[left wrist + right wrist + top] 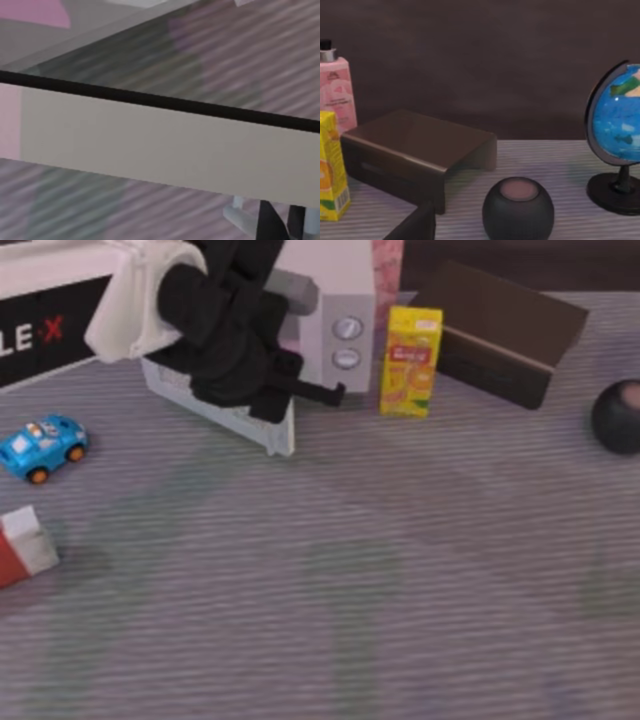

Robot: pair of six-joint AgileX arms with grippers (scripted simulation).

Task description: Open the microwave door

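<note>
Top view: microwave [345,310] sits at the far edge of the table [400,590], left of centre, with its two round knobs on the front panel facing the near side. Microwave door [262,430] is swung partly out from the front and angles toward the near-right, with its free edge ending just short of the knob panel. Left arm covers most of the oven front and the door's upper part. Left gripper [320,393] points right, its dark finger tip reaching just below the lower knob. Can't tell how far its fingers are apart or whether they hold anything; the arm body blocks it.

Left wrist view is filled by a flat pale-grey panel edge with a black line along it and striped table surface behind; no fingers readable there.

Right gripper is not in the top view. Right wrist view shows only a dark sliver of it at the frame edge, so I can't tell its finger state.

Other items:
- yellow juice carton [409,361] upright just right of the microwave
- brown box [505,335] further right
- dark round speaker [618,416] at the right edge
- blue toy car [42,447] at the left
- red-and-white carton [25,545] near the left edge
- globe [617,135] and pink bottle [337,92] in the right wrist view
</note>
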